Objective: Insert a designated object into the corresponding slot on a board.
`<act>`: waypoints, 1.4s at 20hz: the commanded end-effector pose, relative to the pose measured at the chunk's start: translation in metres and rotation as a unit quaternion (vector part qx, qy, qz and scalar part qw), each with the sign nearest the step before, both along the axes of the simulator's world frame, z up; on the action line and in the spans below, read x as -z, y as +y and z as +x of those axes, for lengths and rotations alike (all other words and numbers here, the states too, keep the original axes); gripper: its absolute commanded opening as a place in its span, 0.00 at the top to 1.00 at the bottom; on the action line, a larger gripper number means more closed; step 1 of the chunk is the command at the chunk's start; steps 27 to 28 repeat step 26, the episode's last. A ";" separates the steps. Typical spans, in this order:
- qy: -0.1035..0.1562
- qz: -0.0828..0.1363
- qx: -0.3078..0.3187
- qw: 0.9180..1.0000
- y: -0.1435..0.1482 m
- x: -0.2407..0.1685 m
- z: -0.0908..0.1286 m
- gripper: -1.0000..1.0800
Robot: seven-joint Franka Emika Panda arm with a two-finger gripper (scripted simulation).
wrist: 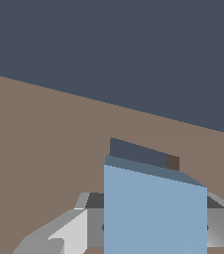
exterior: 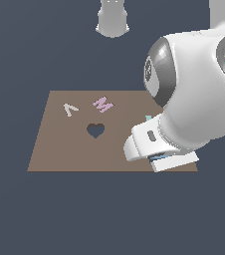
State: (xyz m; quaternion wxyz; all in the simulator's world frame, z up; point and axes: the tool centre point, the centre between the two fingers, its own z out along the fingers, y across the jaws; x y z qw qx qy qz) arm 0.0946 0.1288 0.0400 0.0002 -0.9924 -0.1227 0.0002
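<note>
One claw grasping flat light-blue square tile beside dark rectangular slot.

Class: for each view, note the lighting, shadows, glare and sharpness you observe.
Exterior view: flat, even light, a soft sheen on the glossy white robot arm, the large flat brown board shadowless, edges slightly soft. Wrist view: the flat light-blue square tile shows one darker shaded face; edges crisp, no glare or blur.

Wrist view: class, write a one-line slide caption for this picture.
Gripper holds the light-blue tile just short of the dark rectangular slot in the brown board.
</note>
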 end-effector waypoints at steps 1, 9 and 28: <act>0.000 0.000 0.017 1.000 0.001 0.000 0.004 1.00; 0.000 0.000 0.032 0.999 0.001 0.000 0.007 1.00; 0.000 0.000 0.035 0.999 0.001 0.010 0.008 0.04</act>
